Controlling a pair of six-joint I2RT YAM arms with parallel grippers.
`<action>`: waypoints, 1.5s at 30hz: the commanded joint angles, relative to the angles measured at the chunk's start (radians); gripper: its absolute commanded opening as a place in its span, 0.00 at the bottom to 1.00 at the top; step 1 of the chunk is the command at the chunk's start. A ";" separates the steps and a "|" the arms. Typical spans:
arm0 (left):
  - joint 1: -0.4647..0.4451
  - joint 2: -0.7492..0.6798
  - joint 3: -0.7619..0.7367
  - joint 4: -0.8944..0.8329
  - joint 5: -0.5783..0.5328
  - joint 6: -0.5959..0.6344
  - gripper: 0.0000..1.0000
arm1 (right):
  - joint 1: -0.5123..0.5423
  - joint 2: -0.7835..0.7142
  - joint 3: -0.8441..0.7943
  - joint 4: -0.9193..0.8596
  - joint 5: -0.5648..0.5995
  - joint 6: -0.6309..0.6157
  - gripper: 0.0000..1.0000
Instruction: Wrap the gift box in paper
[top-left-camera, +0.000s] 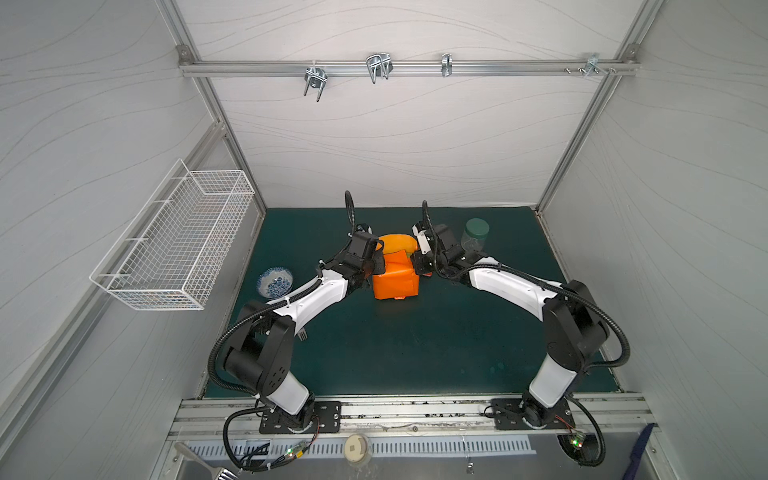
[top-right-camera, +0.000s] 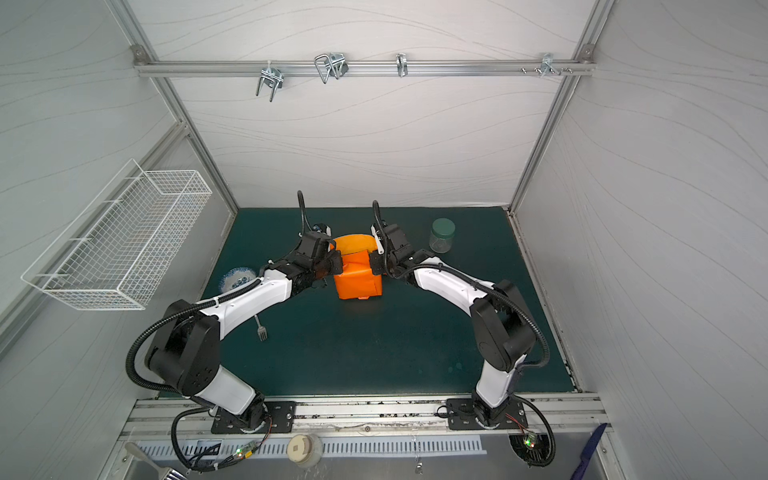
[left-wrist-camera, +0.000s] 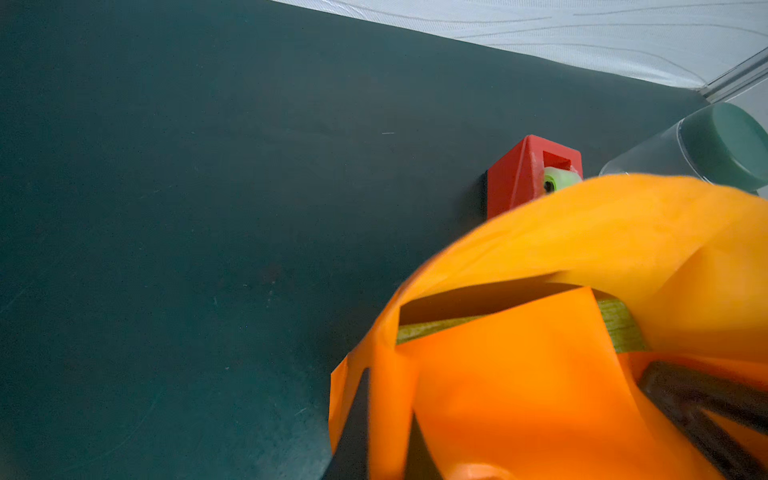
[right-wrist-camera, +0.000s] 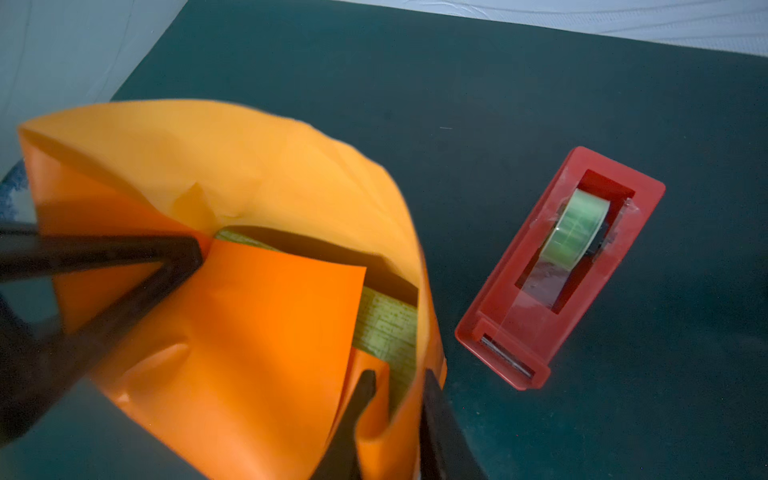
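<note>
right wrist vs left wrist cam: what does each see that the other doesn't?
Right wrist only: the red tape dispenser at full length, down to its cutter blade.
Left wrist only: a clear jar with a green lid; of the dispenser, just one end shows.
Both: the orange paper looped loosely over the olive-green gift box, a strip of box uncovered; the green tape roll; the dark green mat.
</note>
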 joint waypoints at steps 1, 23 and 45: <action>0.000 0.028 -0.001 -0.022 -0.009 0.011 0.08 | -0.016 -0.084 -0.019 -0.081 -0.084 0.004 0.34; 0.000 0.005 -0.012 -0.013 0.012 0.018 0.08 | -0.257 0.040 0.063 0.009 -0.542 0.167 0.51; 0.000 0.007 -0.006 -0.004 0.047 0.008 0.11 | -0.173 0.189 0.063 0.035 -0.460 0.148 0.53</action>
